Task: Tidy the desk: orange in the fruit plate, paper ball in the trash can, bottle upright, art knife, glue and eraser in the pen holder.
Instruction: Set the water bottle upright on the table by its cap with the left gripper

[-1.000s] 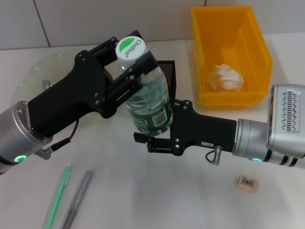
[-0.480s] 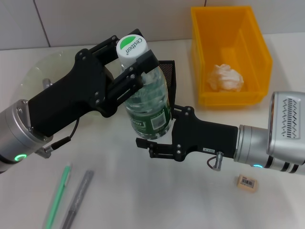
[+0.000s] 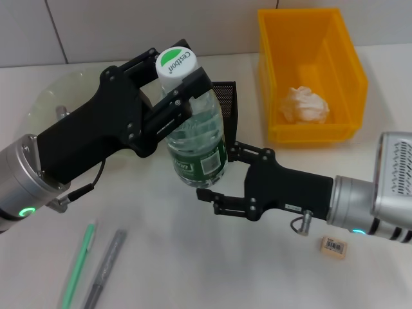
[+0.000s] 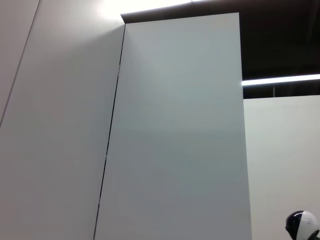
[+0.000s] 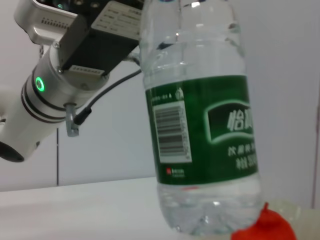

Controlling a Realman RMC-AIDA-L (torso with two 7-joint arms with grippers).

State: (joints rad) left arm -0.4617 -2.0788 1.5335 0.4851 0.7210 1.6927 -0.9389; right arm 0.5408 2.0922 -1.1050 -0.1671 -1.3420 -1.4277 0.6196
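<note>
your left gripper (image 3: 177,87) sits at the end of an arm reaching in from the left, its black fingers (image 3: 193,87) clamped on the neck of the bottle (image 3: 196,145) just under the cap. your right gripper (image 3: 222,174) comes in from the right, low beside the bottle's base, jaws spread apart and clear of it. its silver wrist trails behind.
</note>
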